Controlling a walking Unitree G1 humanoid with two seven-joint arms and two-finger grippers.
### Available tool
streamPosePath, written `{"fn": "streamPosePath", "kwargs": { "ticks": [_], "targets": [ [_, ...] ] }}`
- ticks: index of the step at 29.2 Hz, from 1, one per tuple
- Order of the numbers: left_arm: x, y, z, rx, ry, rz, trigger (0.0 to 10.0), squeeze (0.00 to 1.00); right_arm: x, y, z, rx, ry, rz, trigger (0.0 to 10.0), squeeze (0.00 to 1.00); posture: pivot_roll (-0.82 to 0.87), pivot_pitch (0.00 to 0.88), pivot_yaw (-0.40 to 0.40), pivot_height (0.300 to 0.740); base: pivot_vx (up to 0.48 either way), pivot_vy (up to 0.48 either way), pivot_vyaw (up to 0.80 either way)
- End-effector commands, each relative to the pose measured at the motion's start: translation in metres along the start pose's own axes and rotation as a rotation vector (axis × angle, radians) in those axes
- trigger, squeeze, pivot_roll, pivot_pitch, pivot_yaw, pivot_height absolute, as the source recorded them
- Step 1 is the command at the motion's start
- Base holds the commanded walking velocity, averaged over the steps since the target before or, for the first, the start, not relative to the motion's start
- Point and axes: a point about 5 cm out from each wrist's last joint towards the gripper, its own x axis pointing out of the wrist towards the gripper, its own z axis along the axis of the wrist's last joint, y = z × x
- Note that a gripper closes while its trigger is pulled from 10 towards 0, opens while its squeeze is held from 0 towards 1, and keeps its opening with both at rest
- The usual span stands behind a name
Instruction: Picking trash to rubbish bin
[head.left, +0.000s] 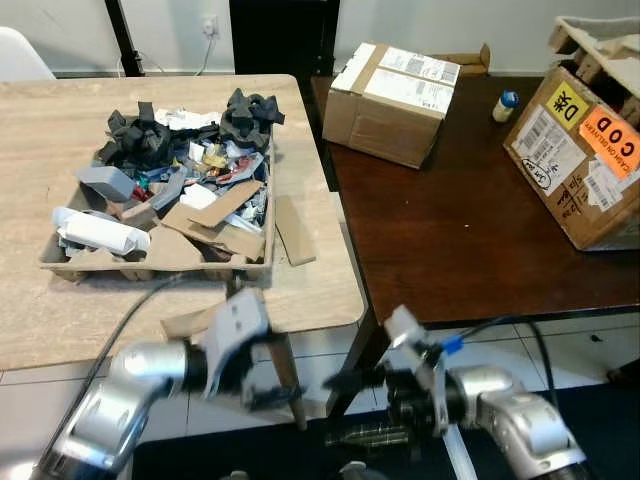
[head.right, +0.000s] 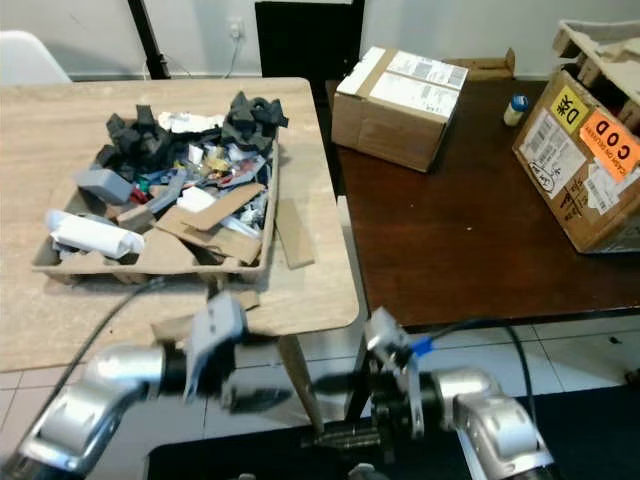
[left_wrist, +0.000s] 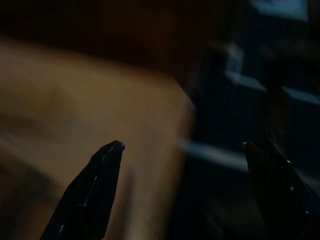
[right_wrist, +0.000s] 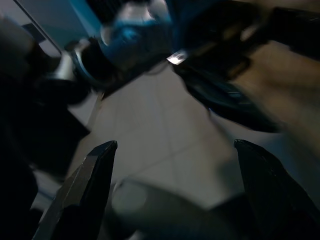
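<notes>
Both the left pincer and right pincer hang open and empty below the worktop, its trash tray at 11 o'clock.

A brown cardboard tray holds black, grey, white and tan scraps on a pale wood-grain table. Beside it, a dark brown table carries tan cardboard boxes, one bearing yellow and orange labels. Both silver arms end in black fingers.
</notes>
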Motion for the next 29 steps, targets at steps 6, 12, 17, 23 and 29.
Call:
{"fn": "streamPosePath", "kwargs": {
  "ticks": [6,12,17,23,29],
  "targets": [
    [-0.001,0.044,0.034,0.111,-0.14,0.346,10.0,0.0,-0.002,-0.036,0.042,-0.123,-0.198,-0.298,10.0,0.0,0.07,0.17,-0.038,0.74,0.0,0.0,0.0],
    [-0.003,0.066,0.043,0.16,-0.062,0.515,10.0,0.0,0.001,-0.042,0.056,-0.143,-0.234,-0.377,10.0,0.0,0.07,0.158,-0.04,0.74,0.0,0.0,0.0],
    [-0.02,0.102,0.035,0.222,0.112,0.803,10.0,0.0,0.005,-0.058,0.061,-0.179,-0.204,-0.55,10.0,0.0,0.07,0.153,-0.041,0.74,0.0,0.0,0.0],
    [-0.035,0.126,0.03,0.239,0.18,1.002,10.0,0.17,0.011,-0.074,0.073,-0.208,-0.246,-0.701,10.0,0.0,0.07,0.153,-0.042,0.74,0.0,0.0,0.0],
    [-0.021,0.138,0.022,0.211,0.205,1.03,10.0,1.0,0.015,-0.086,0.085,-0.267,-0.239,-0.763,10.0,0.0,0.06,0.168,-0.047,0.74,0.0,0.0,0.0]
  ]
}}
